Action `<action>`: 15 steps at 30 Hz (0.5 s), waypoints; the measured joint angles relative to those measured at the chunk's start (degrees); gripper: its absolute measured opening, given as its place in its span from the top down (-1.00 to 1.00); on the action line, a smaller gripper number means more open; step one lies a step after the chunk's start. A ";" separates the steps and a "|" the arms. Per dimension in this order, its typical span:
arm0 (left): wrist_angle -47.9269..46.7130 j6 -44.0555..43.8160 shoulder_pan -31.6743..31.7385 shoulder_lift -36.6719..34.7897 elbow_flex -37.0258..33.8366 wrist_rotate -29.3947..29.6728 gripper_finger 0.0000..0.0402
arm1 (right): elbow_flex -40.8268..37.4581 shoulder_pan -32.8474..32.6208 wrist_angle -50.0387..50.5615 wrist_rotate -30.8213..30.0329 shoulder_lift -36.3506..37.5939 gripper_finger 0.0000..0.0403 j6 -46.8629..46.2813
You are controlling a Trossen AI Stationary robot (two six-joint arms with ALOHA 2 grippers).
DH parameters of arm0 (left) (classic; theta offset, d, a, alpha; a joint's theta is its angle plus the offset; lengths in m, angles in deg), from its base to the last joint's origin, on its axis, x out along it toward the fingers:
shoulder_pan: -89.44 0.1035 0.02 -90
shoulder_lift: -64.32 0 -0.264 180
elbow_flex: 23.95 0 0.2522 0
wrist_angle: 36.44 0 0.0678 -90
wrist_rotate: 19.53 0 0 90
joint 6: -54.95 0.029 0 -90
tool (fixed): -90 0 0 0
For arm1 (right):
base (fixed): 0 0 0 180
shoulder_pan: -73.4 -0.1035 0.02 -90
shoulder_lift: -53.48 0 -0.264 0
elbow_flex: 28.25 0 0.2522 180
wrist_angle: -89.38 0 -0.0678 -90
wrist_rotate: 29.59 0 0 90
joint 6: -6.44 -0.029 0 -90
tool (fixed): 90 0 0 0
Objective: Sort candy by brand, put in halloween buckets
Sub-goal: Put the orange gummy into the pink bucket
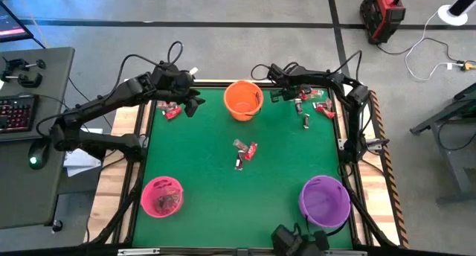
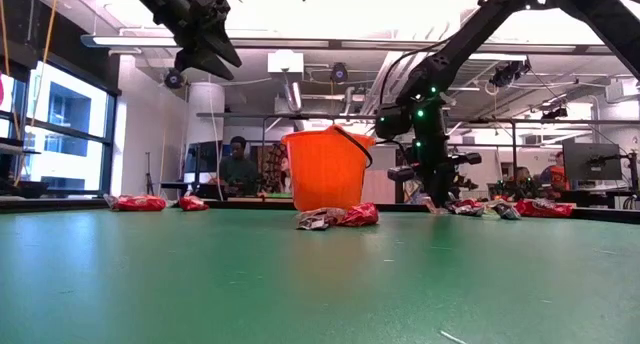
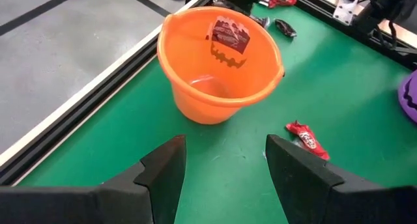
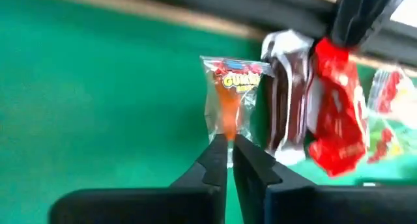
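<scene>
The orange bucket (image 1: 243, 100) stands at the table's far middle, the pink bucket (image 1: 162, 196) near left, the purple bucket (image 1: 325, 200) near right. Candy lies in small groups: far left (image 1: 171, 111), centre (image 1: 245, 152) and far right (image 1: 312, 109). My right gripper (image 4: 228, 146) is down at the far-right group, shut on a clear-wrapped gummy candy (image 4: 229, 97), with a dark-and-silver piece (image 4: 287, 110) and a red piece (image 4: 339, 116) beside it. My left gripper (image 3: 225, 165) hangs open above the table, left of the orange bucket (image 3: 221, 68), holding nothing. My right gripper pinches the clear-wrapped gummy candy by one end of its wrapper (image 4: 228, 134) between its two fingertips. The fingers come steeply from above and lie along the candy. The rest of the candy lies flat on the green mat.
A red candy (image 3: 306, 138) lies on the mat between the orange bucket and the table's centre. The table's black frame rail (image 1: 349, 129) runs close behind the right-hand candy group. The green mat between the three buckets is broad, with only the centre candies on it.
</scene>
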 joint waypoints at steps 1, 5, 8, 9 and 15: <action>-0.04 0.00 0.00 -0.29 0.00 -0.02 0.01 | -0.02 -0.70 0.78 0.04 0.07 0.98 0.91; -0.01 0.06 0.00 -2.77 0.00 -0.90 0.01 | -0.09 -4.67 2.93 0.32 2.23 0.99 2.93; -0.02 1.24 0.00 -5.08 0.00 -0.81 0.01 | -0.09 -8.90 3.46 -0.05 6.21 1.00 3.76; 0.02 1.82 0.00 -5.84 0.00 -0.30 0.01 | -0.09 -10.54 4.26 -0.58 7.63 1.00 3.51; 0.04 3.96 0.00 -8.41 0.00 2.66 0.01 | -0.09 -19.77 13.58 -7.01 18.45 1.00 -6.11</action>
